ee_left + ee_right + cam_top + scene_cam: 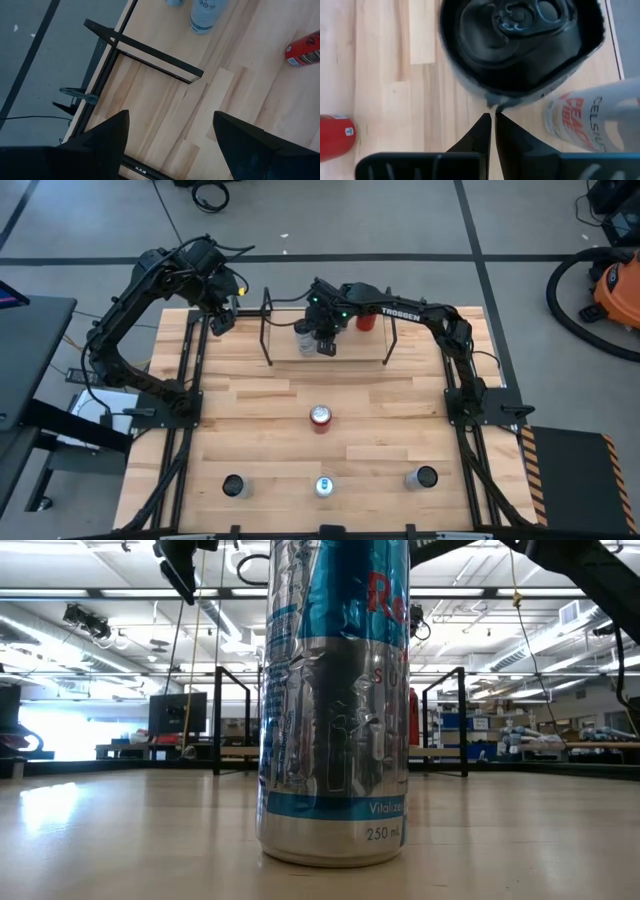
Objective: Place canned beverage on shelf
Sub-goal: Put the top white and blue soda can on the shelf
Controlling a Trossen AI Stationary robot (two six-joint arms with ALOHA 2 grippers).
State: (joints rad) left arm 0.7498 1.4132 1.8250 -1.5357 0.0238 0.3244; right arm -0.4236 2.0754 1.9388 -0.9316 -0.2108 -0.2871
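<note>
High view first: the right gripper (325,343) hangs over the shelf (352,348) at the back of the desk (260,420), and the left gripper (222,322) waits off the shelf's left end, fingers half apart with nothing between them.

Over to the right wrist view, and the right gripper's fingers are pressed together, tip to tip, holding nothing. Just past those tips stands the dark can (520,45), on the pale shelf board as far as I can judge. It's upright, long axis vertical, with its pull-tab top facing straight up at the wrist camera. A white can (590,120) sits right beside it, and I can't tell whether that one is standing or lying. A red can (335,137) is further along the board.

My read: this looks like the placing end of the job, with the can down and the closed fingertips against its side to push it along the shelf. The next move calls for a clean push left along the shelf, keeping the closed fingers from clipping the dark can's rim or the white neighbour, and staying clear of the black wire frames.
</note>
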